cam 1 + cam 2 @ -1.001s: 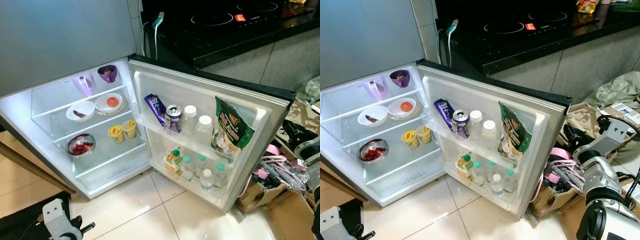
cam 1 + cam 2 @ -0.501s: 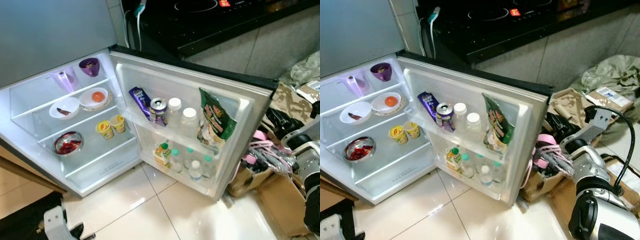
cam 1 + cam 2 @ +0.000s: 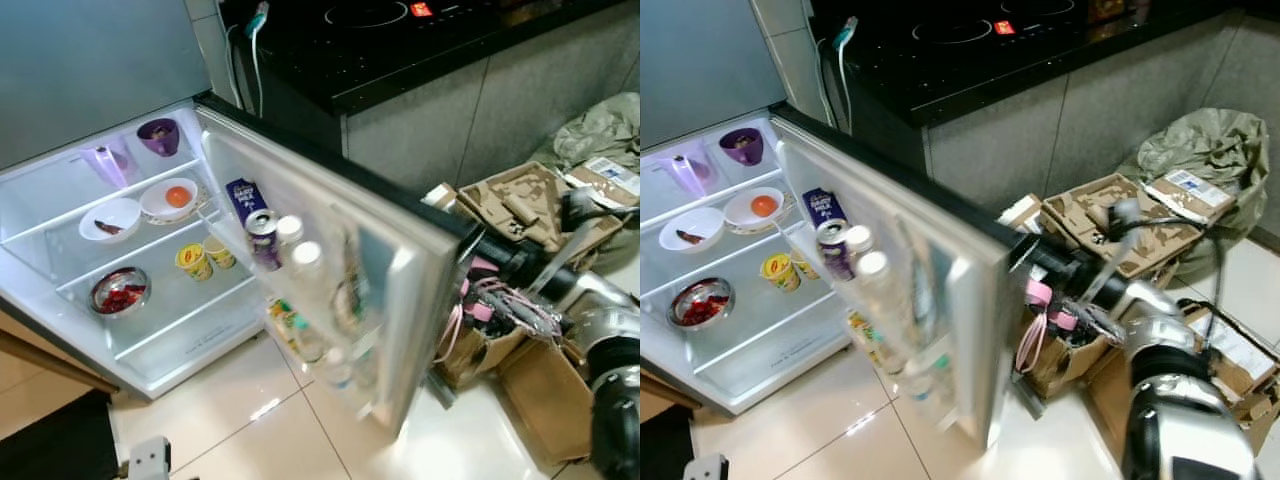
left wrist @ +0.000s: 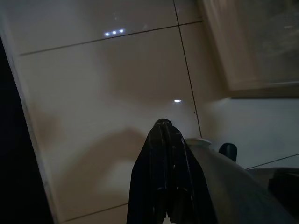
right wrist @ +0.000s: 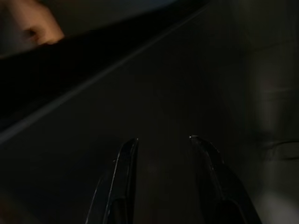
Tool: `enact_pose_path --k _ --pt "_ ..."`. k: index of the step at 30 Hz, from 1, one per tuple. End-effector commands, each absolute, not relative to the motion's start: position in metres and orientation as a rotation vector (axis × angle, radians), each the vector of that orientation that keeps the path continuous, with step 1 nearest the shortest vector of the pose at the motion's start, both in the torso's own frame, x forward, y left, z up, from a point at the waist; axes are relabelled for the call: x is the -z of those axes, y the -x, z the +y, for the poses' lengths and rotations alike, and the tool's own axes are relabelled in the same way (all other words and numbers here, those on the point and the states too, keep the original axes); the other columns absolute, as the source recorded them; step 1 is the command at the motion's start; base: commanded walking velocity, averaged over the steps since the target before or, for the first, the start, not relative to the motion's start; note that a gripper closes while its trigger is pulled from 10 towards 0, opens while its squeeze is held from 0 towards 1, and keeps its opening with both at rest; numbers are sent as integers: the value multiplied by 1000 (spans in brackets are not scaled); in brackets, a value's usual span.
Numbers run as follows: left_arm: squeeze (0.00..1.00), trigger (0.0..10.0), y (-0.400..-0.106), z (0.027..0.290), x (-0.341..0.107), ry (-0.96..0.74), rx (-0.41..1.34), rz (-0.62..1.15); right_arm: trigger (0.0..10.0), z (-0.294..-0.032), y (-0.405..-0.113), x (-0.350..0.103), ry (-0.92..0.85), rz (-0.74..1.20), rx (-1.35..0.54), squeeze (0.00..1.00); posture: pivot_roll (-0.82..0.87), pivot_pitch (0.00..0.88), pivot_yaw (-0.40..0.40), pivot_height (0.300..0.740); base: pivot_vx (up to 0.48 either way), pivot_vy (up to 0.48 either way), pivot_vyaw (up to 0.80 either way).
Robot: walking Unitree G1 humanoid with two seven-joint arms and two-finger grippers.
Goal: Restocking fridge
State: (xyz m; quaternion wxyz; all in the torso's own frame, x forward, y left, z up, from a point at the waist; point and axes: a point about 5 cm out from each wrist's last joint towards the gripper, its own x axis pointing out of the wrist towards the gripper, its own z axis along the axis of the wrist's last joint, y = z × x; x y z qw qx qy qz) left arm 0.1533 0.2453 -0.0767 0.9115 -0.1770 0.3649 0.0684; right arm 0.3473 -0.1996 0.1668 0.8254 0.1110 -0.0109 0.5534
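Nearest, the left gripper (image 4: 163, 135) hangs idle over pale glossy floor tiles, its two black fingers pressed together into one dark wedge; the right gripper (image 5: 161, 142) has its fingers spread with a clear gap between them, facing a dark flat surface that I judge to be the outer face of the fridge door (image 3: 975, 290). In the head views the right arm reaches in against that door's outer edge, and the door, still wide open, is just starting to swing shut, blurred with motion; I judge the restocking finished and the closing push under way.

The door is smooth white plastic inside, with moulded racks; a shiny metal can (image 3: 262, 225), a purple carton (image 3: 240, 195) and white-capped clear bottles (image 3: 303, 262) ride in it, smeared by the swing.

Further in, the lit fridge (image 3: 70, 330) holds glass shelves: a steel bowl of red food (image 3: 118, 291), two yellow cups (image 3: 203, 257), white dishes (image 3: 140, 208), a purple cup (image 3: 158, 135).

Beyond, crumpled cardboard boxes (image 3: 1110, 215) sit by a black glossy cooktop (image 3: 970, 40).
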Motion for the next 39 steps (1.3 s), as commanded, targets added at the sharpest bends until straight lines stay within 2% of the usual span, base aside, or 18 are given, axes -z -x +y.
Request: enact_pose_path --k 1,5,8,9,10,11,12,13,15,16,17,19,22,23,26,31,34,39 --pt "0 10000 -132 236 89 375 -155 853 10000 -180 -333 -152 -208 51 -1334 0 -61 149 55 740 0 0 0" --pt "0 10000 -126 229 94 378 -158 890 10000 -168 -322 -135 -206 96 -1387 0 -71 127 39 740 0 0 0" --pt "0 10000 -122 224 96 385 -164 907 10000 -172 -325 -118 -206 123 -1260 0 -77 112 29 740 0 0 0" --pt "0 10000 -120 221 98 388 -164 916 10000 -178 -328 -109 -220 143 -1140 0 -79 106 24 740 0 0 0" --pt "0 10000 -120 221 98 388 -164 916 10000 -178 -328 -109 -220 143 -1140 0 -79 106 24 740 0 0 0" --pt "0 10000 -118 219 99 391 -165 924 10000 -186 -330 -100 -258 163 -1005 0 -84 92 19 740 0 0 0" --pt "0 10000 -118 219 99 391 -165 924 10000 -186 -330 -100 -258 163 -1005 0 -84 92 19 740 0 0 0" --pt "0 10000 -116 217 100 394 -167 934 10000 -196 -328 -86 -250 207 -843 0 -82 83 16 740 0 0 0" --pt "0 10000 -116 217 100 394 -167 934 10000 -196 -328 -86 -250 207 -843 0 -82 83 16 740 0 0 0" --pt "0 10000 -114 214 102 398 -175 948 10000 -213 -313 -54 -251 323 -602 0 -80 54 17 740 0 0 0" --pt "0 10000 -113 213 102 400 -177 953 10000 -221 -303 -38 -234 383 -502 0 -80 54 17 740 0 0 0" --pt "0 10000 -113 213 102 400 -177 953 10000 -221 -303 -38 -234 383 -502 0 -80 54 17 740 0 0 0" --pt "0 10000 -116 209 103 396 -174 963 10000 -239 -265 6 -223 588 -264 0 -87 8 18 740 0 0 240" --pt "0 10000 -116 209 103 396 -174 963 10000 -239 -265 6 -223 588 -264 0 -87 8 18 740 0 0 719" --pt "0 10000 -126 205 101 399 -168 953 10000 -249 -222 42 -198 784 -133 0 -89 0 10 740 0 0 721" --pt "0 10000 -132 203 99 403 -165 942 10000 -253 -199 56 -183 876 -81 0 -96 0 7 740 0 0 720" --pt "0 10000 -135 199 99 399 -159 945 10000 -258 -167 72 -145 992 -21 0 -112 0 11 740 0 0 723" --pt "0 10000 -135 198 100 394 -159 956 10000 -258 -158 77 -113 1033 -22 0 -121 0 11 740 0 0 719"
